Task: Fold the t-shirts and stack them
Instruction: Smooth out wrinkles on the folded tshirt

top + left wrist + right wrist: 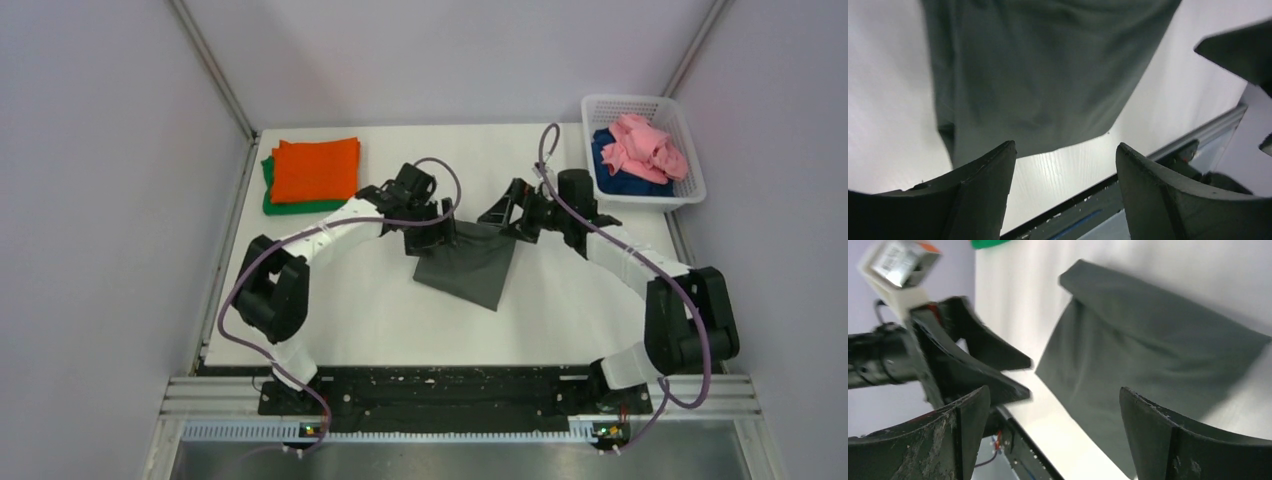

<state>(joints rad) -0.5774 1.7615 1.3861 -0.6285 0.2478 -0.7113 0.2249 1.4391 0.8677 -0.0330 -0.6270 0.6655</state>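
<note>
As both arms lean in over the middle of the white table [330, 320], we see the dark grey t-shirt [470, 268] lying flat between them, folded into a rough four-sided panel and set askew to the table edges. Our left gripper [1065, 145] is released: in its wrist view the two fingers [983, 190] stand wide apart, with the shirt's lower edge just beyond their tips and bare table showing in the gap. Our right gripper [1054, 388] is likewise spread wide and grasps no cloth; its wrist view looks across the grey panel, with the left gripper's black fingers [988, 347] on the left side. From above, the left gripper sits at the shirt's far left corner and the right one at its far right corner; neither tip touches the cloth. At the far left of the table a folded orange t-shirt [316, 168] rests on a folded green t-shirt [272, 200]. At the far right stands a white mesh basket [650, 203] holding a crumpled pink t-shirt [645, 145] on top of a dark blue t-shirt [608, 160]
</note>
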